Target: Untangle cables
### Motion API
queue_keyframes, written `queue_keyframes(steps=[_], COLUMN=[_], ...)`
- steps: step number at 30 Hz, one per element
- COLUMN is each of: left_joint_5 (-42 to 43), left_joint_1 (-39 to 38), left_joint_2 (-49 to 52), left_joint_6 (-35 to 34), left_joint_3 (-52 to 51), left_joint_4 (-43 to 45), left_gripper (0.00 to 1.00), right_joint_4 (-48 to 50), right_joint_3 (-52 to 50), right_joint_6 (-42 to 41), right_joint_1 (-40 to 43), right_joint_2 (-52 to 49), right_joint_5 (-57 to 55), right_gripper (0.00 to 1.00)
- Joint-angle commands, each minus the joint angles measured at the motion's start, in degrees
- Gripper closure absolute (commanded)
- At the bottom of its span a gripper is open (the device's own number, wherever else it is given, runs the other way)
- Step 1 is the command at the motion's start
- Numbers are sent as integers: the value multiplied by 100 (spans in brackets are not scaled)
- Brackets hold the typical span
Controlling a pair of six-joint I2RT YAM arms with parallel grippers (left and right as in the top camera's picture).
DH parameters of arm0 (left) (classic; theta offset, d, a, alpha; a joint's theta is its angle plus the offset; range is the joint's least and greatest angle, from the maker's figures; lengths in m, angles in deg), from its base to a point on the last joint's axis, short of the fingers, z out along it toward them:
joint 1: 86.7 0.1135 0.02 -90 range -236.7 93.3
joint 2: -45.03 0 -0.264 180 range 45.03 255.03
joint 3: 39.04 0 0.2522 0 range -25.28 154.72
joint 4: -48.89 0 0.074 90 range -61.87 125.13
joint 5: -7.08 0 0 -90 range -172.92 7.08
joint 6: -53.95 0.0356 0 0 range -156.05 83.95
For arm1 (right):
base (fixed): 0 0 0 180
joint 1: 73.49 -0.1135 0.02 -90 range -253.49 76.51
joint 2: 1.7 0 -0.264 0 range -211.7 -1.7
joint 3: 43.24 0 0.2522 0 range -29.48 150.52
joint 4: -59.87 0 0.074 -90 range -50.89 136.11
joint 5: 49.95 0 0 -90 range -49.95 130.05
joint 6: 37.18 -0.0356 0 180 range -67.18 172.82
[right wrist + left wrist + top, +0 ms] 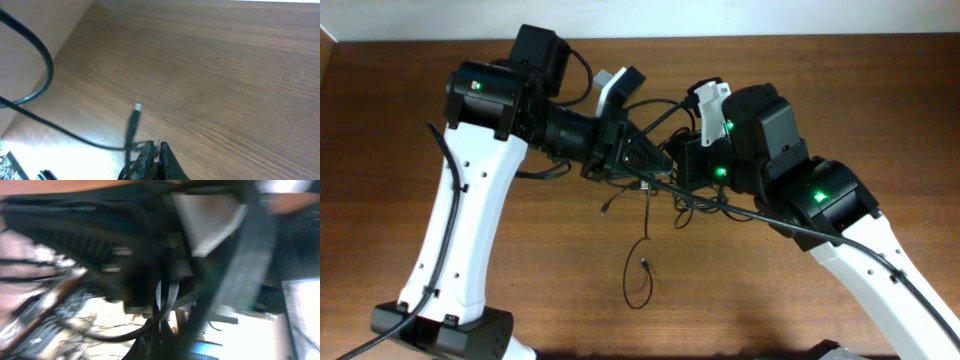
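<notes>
The cables (665, 195) are thin black cords bunched in a tangle between my two grippers at the table's middle. One strand drops into a loop (638, 272) toward the front, and a small plug end (608, 208) sticks out to the left. My left gripper (655, 165) is at the tangle's left side. Its wrist view is blurred and dark, with a black cord (125, 335) curving up to the shut fingers. My right gripper (156, 150) is shut on a thin strand. A metal-tipped plug (136, 109) lies just beyond its tips.
The wooden table (225, 75) stretches out ahead of the right gripper. A thick black arm cable (47, 65) arcs across the left of the right wrist view. Both arm bases (440, 325) stand at the front edge.
</notes>
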Motion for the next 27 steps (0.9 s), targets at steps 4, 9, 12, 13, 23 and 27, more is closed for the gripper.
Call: queue_keyframes(steps=[4,9,12,13,23,27], left_joint_5=[-4162,-5261,-6304,-6699,-7895,-7899], left_joint_1=[-17,-17,-17,-17,688,870], left_joint_2=[-81,-81,-81,-81,-81,-81], left_joint_6=[-70,-684,-1349,-1526,-2124,-2124], left_joint_3=[57,57,57,57,55,55], left_joint_4=[-157,-177,-201,-208,-275,-308], left_gripper=[100,100,100,100,100,100], right_joint_4=[-551,-1344,-1665,-1718,-1460,-1416], right_joint_3=[55,55,55,55,323,595], right_joint_6=[-328,-352,-382,-518,-719,-920], right_joint_1=[717,1421,1700,1790,1958,1958], right_joint_2=[756,861,859,861,1191,1270], right_joint_5=[-1174,-1169,-1169,-1154,-914,-1178], right_gripper=[96,96,96,96,96,96])
